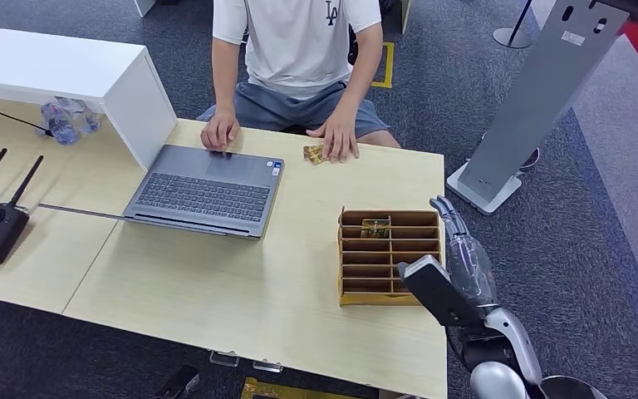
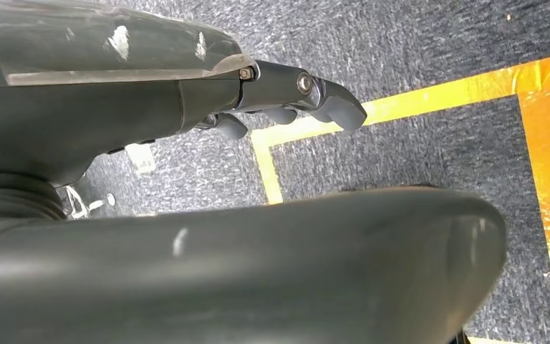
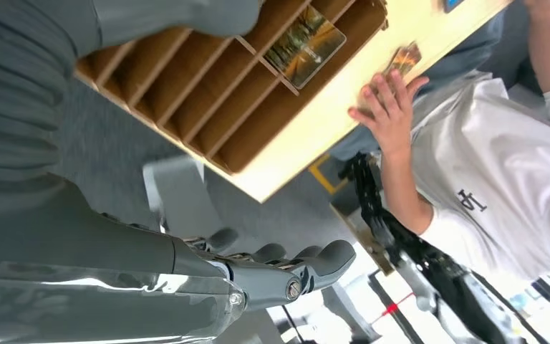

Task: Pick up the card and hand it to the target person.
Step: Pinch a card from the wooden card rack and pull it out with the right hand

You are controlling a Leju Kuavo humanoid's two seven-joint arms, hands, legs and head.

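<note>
The card (image 1: 314, 155) lies flat on the table (image 1: 241, 291) beyond the wooden slotted box (image 1: 389, 257), under the person's hand (image 1: 337, 138), and a second card (image 1: 375, 229) stands in the box's far slot. Our right hand (image 1: 463, 249) hovers just right of the box, fingers extended and holding nothing. Our left hand (image 2: 286, 97) hangs over grey carpet with yellow tape (image 2: 537, 143), fingers loosely apart and empty.

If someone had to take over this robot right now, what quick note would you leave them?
Right robot hand: open, holding nothing, beside the wooden rack.
Left robot hand: hanging over the carpet, holding nothing, fingers fairly straight.
One card stands in the rack's far slot; another card lies on the table under the person's hand.
Done: one card appears delivered.
Left: possibly pick and hand over the rack card.
</note>
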